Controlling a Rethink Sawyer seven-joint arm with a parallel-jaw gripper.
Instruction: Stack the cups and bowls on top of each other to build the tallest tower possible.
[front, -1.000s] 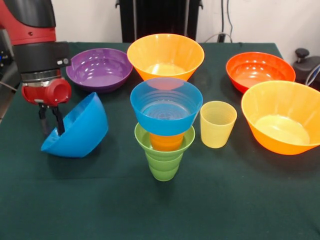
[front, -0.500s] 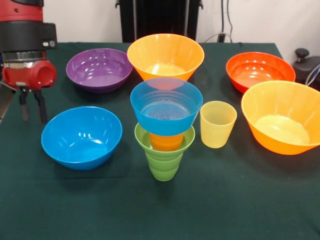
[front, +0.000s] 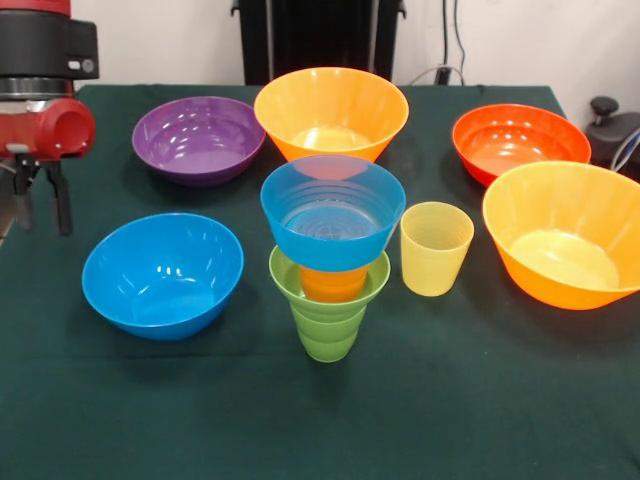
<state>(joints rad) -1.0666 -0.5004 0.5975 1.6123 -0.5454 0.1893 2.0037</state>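
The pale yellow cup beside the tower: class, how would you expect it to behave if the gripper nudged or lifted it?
The pale yellow cup looks thin and translucent, so probably light and easily shoved. It stands upright on its narrower base, so a high nudge might tip it. Its ribbed wall may give some grip.

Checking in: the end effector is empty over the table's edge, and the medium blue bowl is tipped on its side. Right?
Not quite. In the front view the medium blue bowl sits upright on the table, not tipped. The end effector is indeed open and empty, apart from it.
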